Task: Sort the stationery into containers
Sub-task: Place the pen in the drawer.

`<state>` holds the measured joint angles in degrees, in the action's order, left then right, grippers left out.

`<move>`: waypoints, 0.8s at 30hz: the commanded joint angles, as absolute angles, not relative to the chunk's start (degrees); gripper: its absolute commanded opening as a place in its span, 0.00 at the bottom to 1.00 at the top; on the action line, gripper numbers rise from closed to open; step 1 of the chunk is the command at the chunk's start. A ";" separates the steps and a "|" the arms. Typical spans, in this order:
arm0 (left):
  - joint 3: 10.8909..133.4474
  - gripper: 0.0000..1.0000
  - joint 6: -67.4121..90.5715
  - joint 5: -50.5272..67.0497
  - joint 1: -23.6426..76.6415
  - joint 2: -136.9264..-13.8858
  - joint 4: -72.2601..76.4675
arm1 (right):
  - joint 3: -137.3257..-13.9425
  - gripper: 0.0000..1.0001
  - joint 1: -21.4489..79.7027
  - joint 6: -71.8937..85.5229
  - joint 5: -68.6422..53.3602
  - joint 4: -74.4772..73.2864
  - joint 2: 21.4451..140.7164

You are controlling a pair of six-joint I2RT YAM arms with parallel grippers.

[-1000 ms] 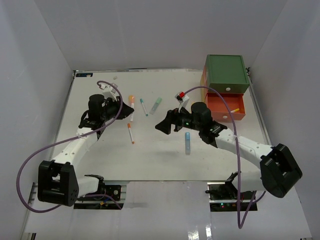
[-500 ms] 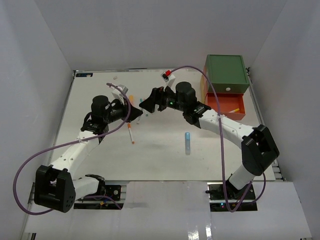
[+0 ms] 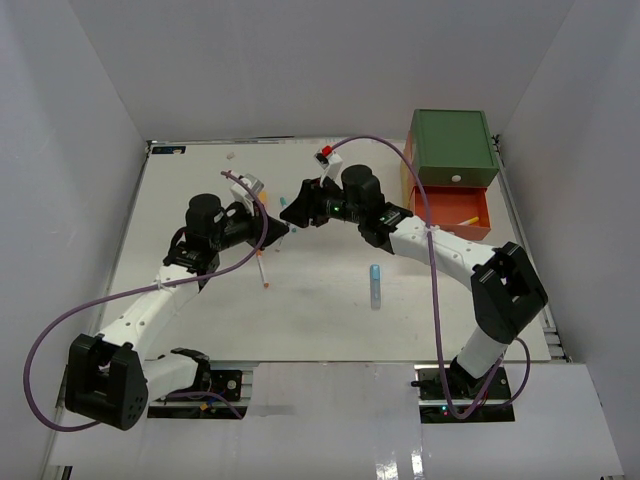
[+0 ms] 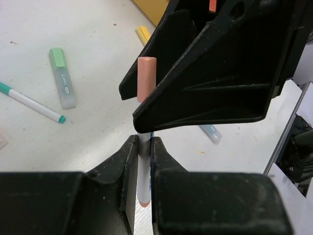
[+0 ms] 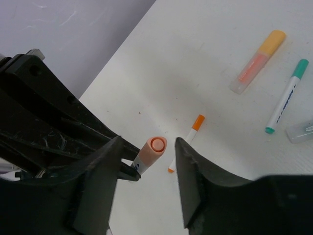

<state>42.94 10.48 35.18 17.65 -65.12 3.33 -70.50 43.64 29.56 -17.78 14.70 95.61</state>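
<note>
Peach-capped pen (image 4: 146, 78) pinched in left tool (image 4: 142, 143), right tool (image 5: 147, 144) spread around it

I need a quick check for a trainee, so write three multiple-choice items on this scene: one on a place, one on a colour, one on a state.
1. Where does the blue highlighter lie?
A. on top of the green box
B. against the back wall
C. on the table, between the two arms

2. What colour is the cap of the pen that the left gripper holds?
A. green
B. pale pink
C. black

3. How does the orange drawer stand?
A. pulled open
B. pushed shut
C. turned upside down

Answers:
1 C: the top view shows it flat on the bare tabletop.
2 B: the left wrist view shows a pale pink cap above the fingers.
3 A: its inside lies open to the top view.
</note>
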 commanded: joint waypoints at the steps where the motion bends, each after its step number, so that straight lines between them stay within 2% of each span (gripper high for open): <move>1: 42.63 0.14 8.44 34.72 18.28 -63.37 3.16 | -71.11 0.49 43.95 29.88 -19.07 16.34 94.05; 9: 42.54 0.19 7.91 33.05 18.63 -63.19 2.72 | -67.94 0.21 43.95 30.32 -18.55 17.67 91.76; 12: 42.63 0.37 8.61 31.47 18.63 -63.28 2.46 | -66.19 0.16 43.42 30.32 -17.67 17.67 90.36; 13: 42.63 0.45 8.70 31.03 18.72 -63.28 2.37 | -65.57 0.16 43.16 30.41 -17.49 17.75 89.92; 14: 42.63 0.60 8.88 30.42 18.63 -63.28 2.11 | -64.78 0.16 42.81 30.76 -16.71 17.75 89.30; 16: 42.89 0.71 9.14 28.83 18.63 -63.28 1.67 | -62.32 0.16 41.40 31.11 -16.17 18.19 87.46; 17: 42.98 0.83 9.58 28.31 18.63 -63.37 1.23 | -61.27 0.15 40.70 31.29 -15.56 18.28 86.67; 20: 43.33 0.96 10.72 25.59 18.63 -63.54 0.44 | -56.44 0.14 36.93 31.90 -13.89 18.90 81.76; 24: 44.29 0.98 13.00 19.70 18.63 -64.42 -2.19 | -47.93 0.11 27.20 33.57 -12.48 18.90 74.46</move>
<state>42.74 11.00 25.10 18.83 -65.12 0.27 -51.83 33.06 31.90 -15.05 16.53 80.18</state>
